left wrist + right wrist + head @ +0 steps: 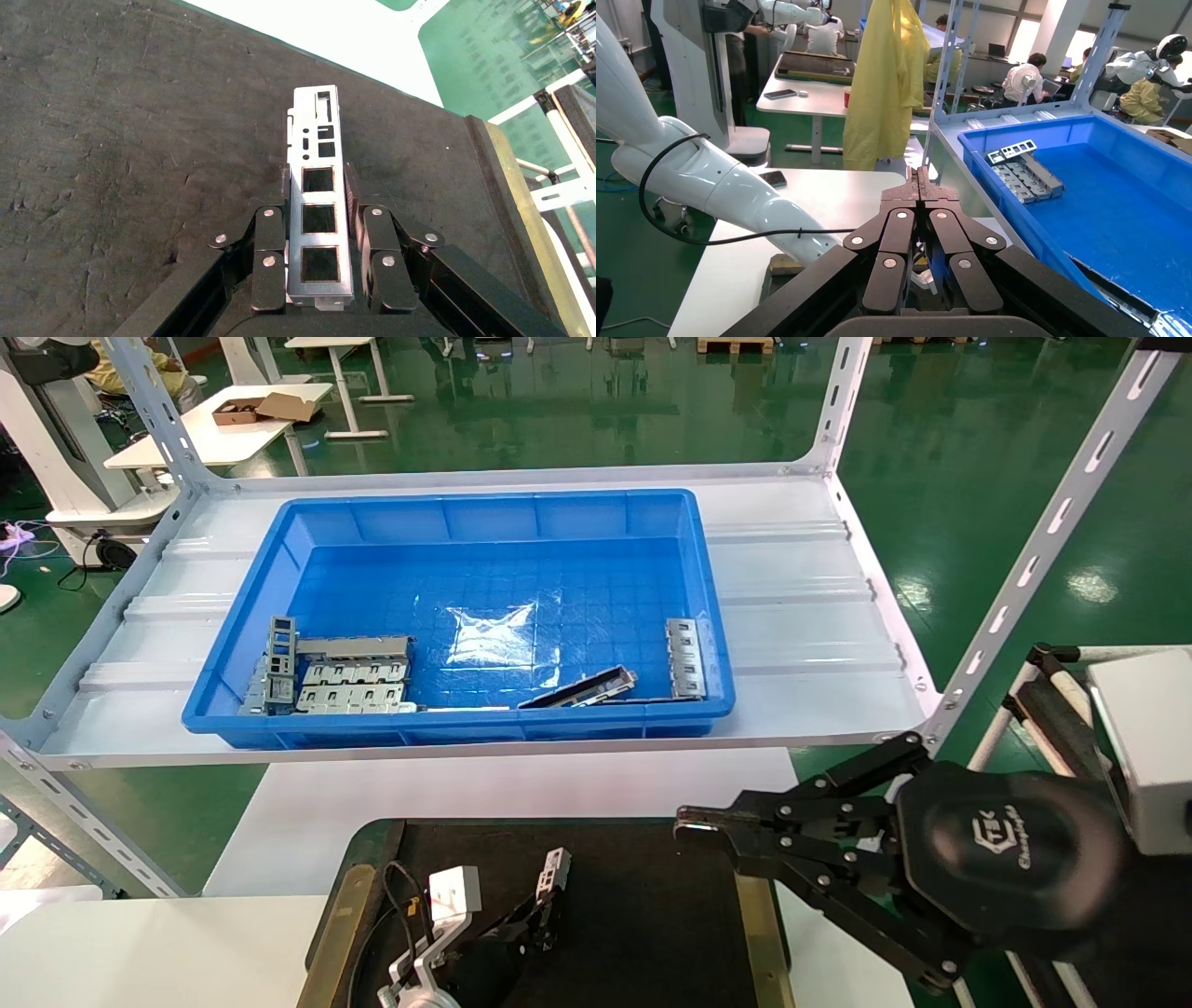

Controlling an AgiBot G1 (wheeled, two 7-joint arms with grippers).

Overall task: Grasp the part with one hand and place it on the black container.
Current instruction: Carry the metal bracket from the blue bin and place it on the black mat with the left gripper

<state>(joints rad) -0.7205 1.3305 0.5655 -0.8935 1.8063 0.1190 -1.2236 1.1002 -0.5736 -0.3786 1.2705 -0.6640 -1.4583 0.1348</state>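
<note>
Silver-grey sheet metal marked the part [318, 210], a narrow box-bar with a row of rectangular windows along one face, which was held lengthwise between the fingers [269, 256] of the left gripper [549, 901]. The jaws were seen closed narrowly against its two long sides, with the bar's free end projecting beyond the fingertips. The held part was positioned over the matte surface of the black container [652, 915], at the near centre of the scene; whether it touched that surface could not be told. The container's dull olive-gold rims [759, 924] were visible along its left and right edges, and it was set on a white table [140, 943].

The right gripper [698, 826] was held at the near right, well above the level of the container's right rim, with its fingers [902, 225] pressed together and nothing between them.

Farther away, a blue plastic bin [466, 514] was placed on a white metal shelf [801, 626]. Flat silver plates [354, 686] were stacked in its near left corner beside an upright grey bar [279, 663], a darker open-channel bar [579, 689] was lying near the front wall, and another windowed bar [686, 658] was resting by the right wall.
</note>
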